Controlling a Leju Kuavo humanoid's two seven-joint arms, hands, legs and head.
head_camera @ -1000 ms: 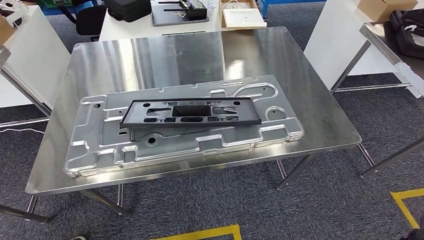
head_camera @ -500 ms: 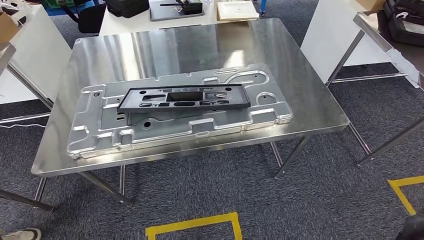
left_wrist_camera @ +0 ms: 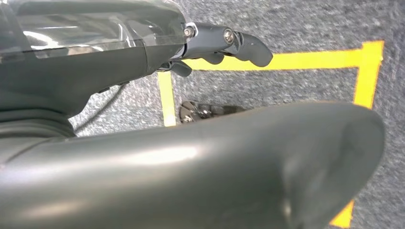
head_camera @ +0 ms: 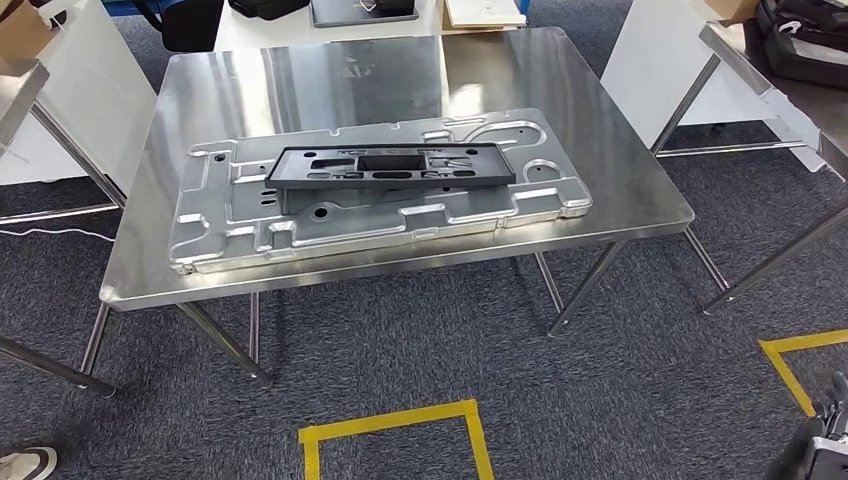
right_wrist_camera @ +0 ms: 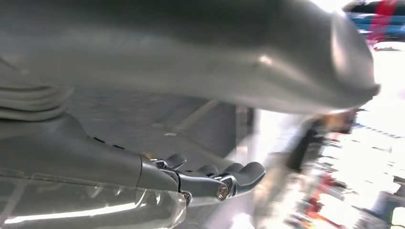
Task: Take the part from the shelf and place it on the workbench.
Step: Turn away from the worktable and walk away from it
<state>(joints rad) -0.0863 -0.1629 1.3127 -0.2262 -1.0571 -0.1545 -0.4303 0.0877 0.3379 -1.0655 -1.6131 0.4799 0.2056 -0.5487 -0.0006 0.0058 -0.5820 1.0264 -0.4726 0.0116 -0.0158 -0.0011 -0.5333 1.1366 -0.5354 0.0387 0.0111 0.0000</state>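
Note:
A long black plastic part (head_camera: pixel 390 166) with several cut-outs lies flat on a large stamped silver metal plate (head_camera: pixel 230 225). The plate rests on the steel workbench (head_camera: pixel 600 150) in the head view. My left hand (left_wrist_camera: pixel 224 45) hangs over the grey carpet, fingers loosely extended and holding nothing. My right hand (right_wrist_camera: pixel 210 179) also holds nothing, its fingers stretched out against a blurred background. Part of the right hand (head_camera: pixel 822 450) shows at the lower right corner of the head view, well away from the bench.
White tables stand to the left (head_camera: pixel 70 90) and right (head_camera: pixel 660 60) of the workbench, and another holds a tray and box behind it. Yellow tape marks (head_camera: pixel 390 425) lie on the carpet in front. A person's shoe (head_camera: pixel 25 463) is at the lower left.
The whole head view has shifted: the workbench now sits farther away and higher in the picture, so the camera moved back. The right hand has come in at the lower right corner.

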